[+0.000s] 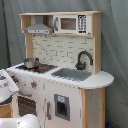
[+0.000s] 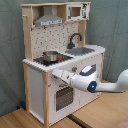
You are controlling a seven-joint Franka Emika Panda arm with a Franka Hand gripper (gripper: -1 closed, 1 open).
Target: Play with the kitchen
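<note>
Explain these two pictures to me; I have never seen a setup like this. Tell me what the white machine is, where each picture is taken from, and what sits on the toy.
The white machine is a robot arm. It reaches in from the second exterior view's right, with its gripper at the front panel of a toy kitchen, just above the oven door. Whether it grips anything cannot be told.

Both pictures come from cameras standing off the arm. In the first exterior view only a bit of the arm shows at the left edge.

On the counter, a steel pot stands on the stovetop; beside it are a grey sink and a black faucet. Above hang a range hood and a small microwave.
</note>
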